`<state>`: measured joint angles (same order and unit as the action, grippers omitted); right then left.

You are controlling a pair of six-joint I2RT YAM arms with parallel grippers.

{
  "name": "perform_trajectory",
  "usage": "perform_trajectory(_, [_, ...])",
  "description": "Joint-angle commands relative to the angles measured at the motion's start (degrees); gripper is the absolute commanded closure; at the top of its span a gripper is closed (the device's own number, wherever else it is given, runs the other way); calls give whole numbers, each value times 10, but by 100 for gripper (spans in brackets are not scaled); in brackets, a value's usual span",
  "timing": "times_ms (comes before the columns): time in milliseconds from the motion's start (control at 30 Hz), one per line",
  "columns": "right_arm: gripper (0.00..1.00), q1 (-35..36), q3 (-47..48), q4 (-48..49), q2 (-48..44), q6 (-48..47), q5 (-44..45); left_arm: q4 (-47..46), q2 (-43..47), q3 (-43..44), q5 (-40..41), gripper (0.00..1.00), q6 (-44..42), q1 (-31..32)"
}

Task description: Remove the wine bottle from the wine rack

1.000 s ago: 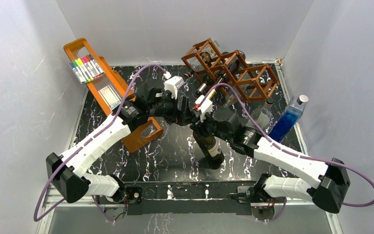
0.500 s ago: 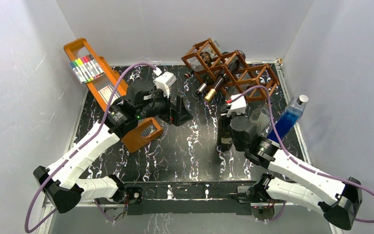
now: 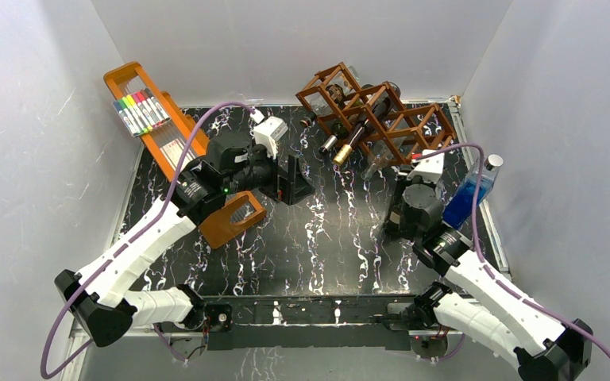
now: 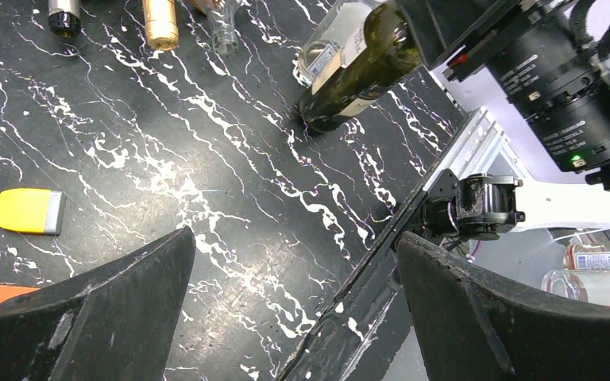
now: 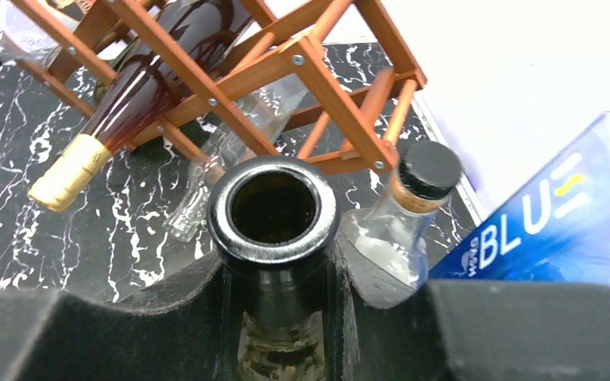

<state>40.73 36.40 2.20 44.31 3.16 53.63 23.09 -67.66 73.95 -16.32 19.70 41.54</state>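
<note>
The reddish-brown wine rack (image 3: 385, 119) stands at the back right, also in the right wrist view (image 5: 318, 79). A dark bottle with a gold foil top (image 3: 348, 147) lies in one of its cells. My right gripper (image 3: 405, 213) is shut on the neck of a dark green wine bottle (image 5: 274, 208), whose open mouth sticks up between the fingers (image 5: 274, 278). The bottle stands off the rack, on the table in front of it, and also shows in the left wrist view (image 4: 357, 67). My left gripper (image 3: 294, 186) is open and empty over the table's middle (image 4: 294, 294).
A blue bottle (image 3: 470, 194) and a clear bottle with a black cap (image 5: 413, 198) stand right beside the held bottle. An orange tray (image 3: 167, 147) with coloured markers (image 3: 141, 113) leans at the back left. A small yellow and grey piece (image 4: 28, 210) lies on the table.
My right gripper carried the wine bottle from the table's middle to the right, next to the blue bottle. The left gripper rose a little and opened wider, then stayed still.
</note>
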Motion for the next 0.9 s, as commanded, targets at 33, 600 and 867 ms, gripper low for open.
perform_trajectory(33, [100, -27, 10, 24, -46, 22, 17, -15, -2, 6, -13, 2, 3, 2])
perform_trajectory(600, [82, -31, -22, -79, -104, 108, 130, -22, -10, 7, -28, 2, 5, 2])
perform_trajectory(867, [27, -32, 12, -152, -138, 136, 120, -24, -8, 3, -31, 2, 8, 2])
